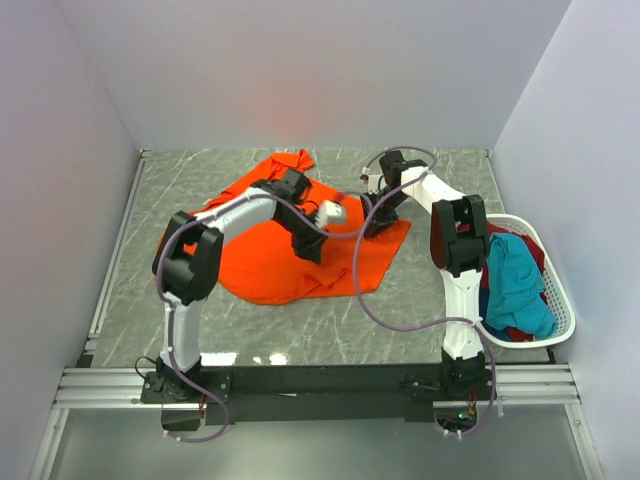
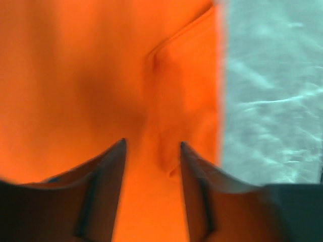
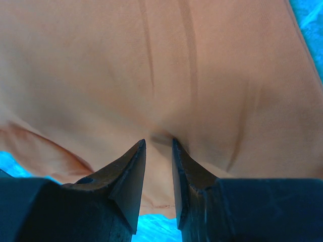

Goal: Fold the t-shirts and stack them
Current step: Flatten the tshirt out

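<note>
Orange t-shirt, soft plain cloth, lies crumpled at frame centre on the grey marbled desk, with bare stone below and left of its hem. A teal t-shirt is heaped in the white slatted basket at the right edge. Left end effector, arm bent over the cloth, has its fingers apart above a folded hem; right end effector has its fingers nearly together, pinching a creased tuck of the orange t-shirt.
</note>
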